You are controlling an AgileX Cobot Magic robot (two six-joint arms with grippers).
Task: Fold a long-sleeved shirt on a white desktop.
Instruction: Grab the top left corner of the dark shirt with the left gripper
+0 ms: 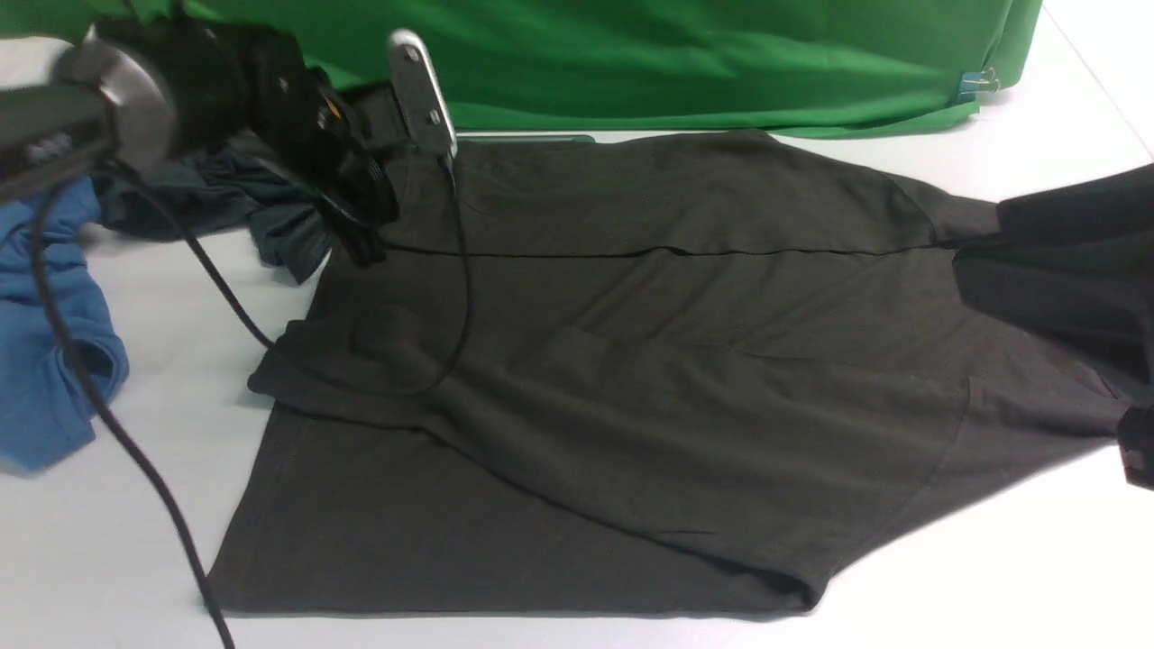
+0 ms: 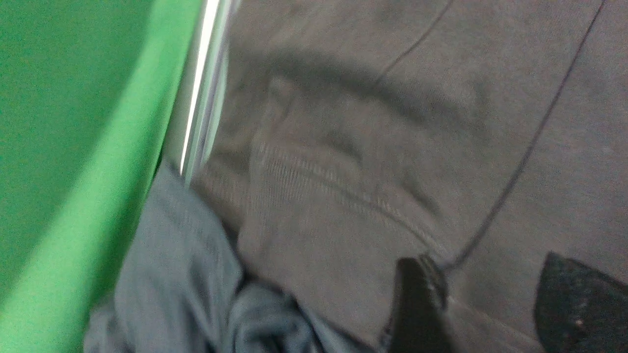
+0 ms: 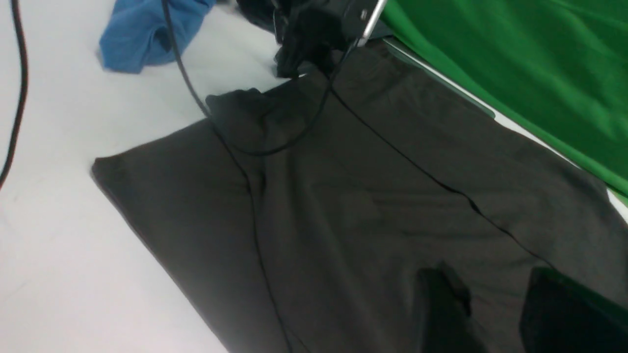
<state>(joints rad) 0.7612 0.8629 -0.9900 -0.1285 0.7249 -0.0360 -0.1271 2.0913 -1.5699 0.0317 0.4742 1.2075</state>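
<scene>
On the white desktop (image 1: 90, 577), the long-sleeved shirt (image 1: 631, 388) lay spread across the frame's middle. Over its upper-left corner hung the left gripper (image 2: 485, 264), jaws parted and empty. At the right edge, the right gripper (image 3: 490, 279) likewise stood agape, clasping nothing.

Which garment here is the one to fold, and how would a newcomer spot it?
On the white desktop, in front of the green backdrop, three garments lie. The long-sleeved shirt is the large one spread flat across the middle. It is dark brownish-black, unlike the crumpled blue shirt at the left edge and the smaller grey-teal garment bunched behind that.
</scene>
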